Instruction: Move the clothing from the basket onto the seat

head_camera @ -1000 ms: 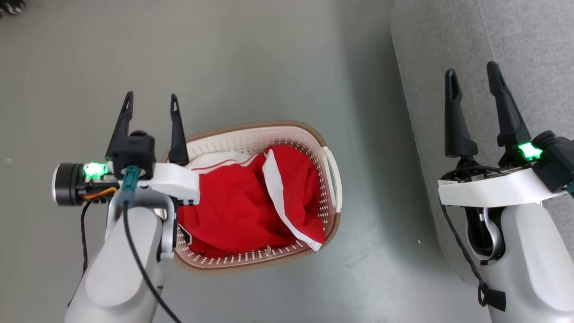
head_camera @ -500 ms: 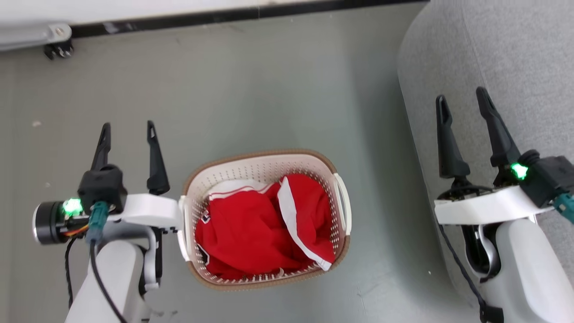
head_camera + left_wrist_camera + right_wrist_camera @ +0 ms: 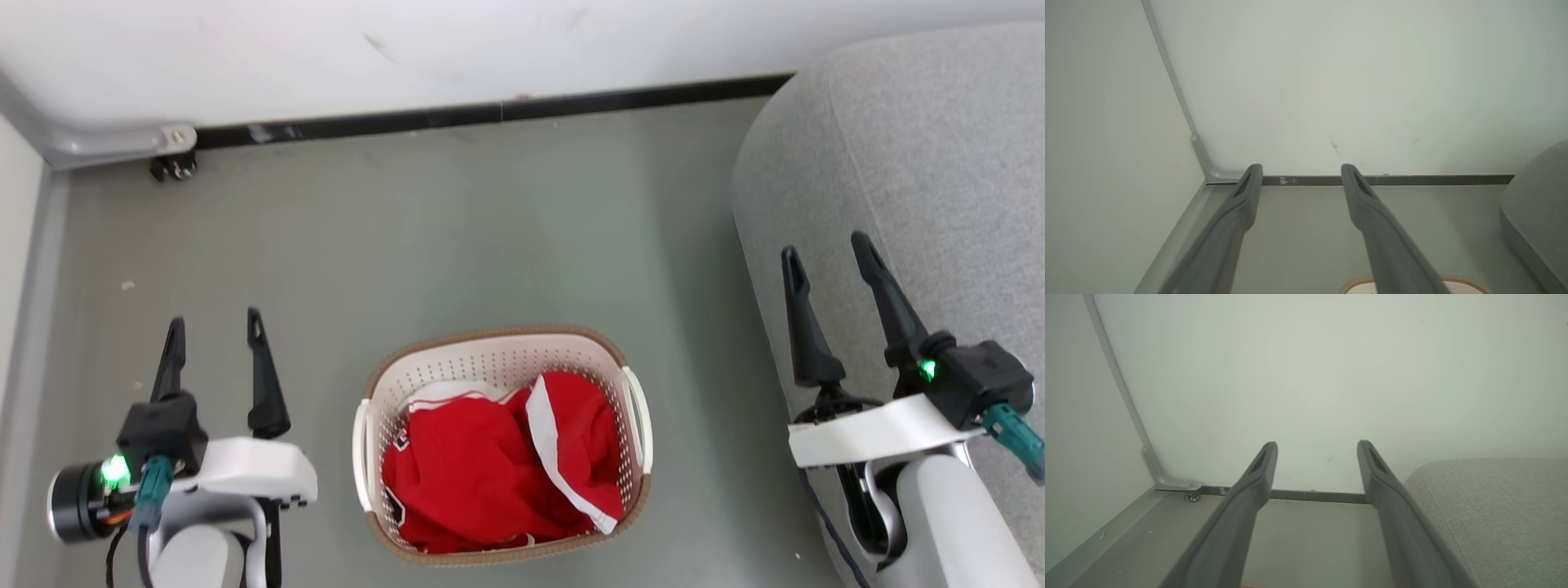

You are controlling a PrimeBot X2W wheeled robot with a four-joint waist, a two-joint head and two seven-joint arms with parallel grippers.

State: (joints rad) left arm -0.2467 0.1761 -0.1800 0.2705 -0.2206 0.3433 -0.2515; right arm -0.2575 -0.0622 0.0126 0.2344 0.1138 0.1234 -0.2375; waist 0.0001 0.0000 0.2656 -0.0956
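1. Since the earlier pictures the head camera has been raised and drawn back, so that the wall (image 3: 408, 49) and its dark skirting (image 3: 490, 110) are now taken in. The lower, smaller showing of the basket (image 3: 490, 336) is to be put down to the camera, not to the basket.
2. The left gripper (image 3: 215, 320), earlier seen overlapping the basket's left rim, is now shown clear of it, over the floor (image 3: 449, 229). Its jaws are spread wide and nothing is held.
3. The right gripper (image 3: 824, 245) is held over the near edge of the seat (image 3: 898, 147), its jaws likewise wide and empty.
4. The clothing (image 3: 482, 474) is heaped inside the basket, with the white-trimmed piece draped over the right of the other red garment. The basket stands on the floor between the two arms, near the seat.
5. The arms are judged to be parked at either side so that the basket is left unobstructed to the head camera. No garment has yet been moved.
6. Both wrist views are pointed toward the wall, so a downward turn of a wrist would probably be needed before a reach into the basket.
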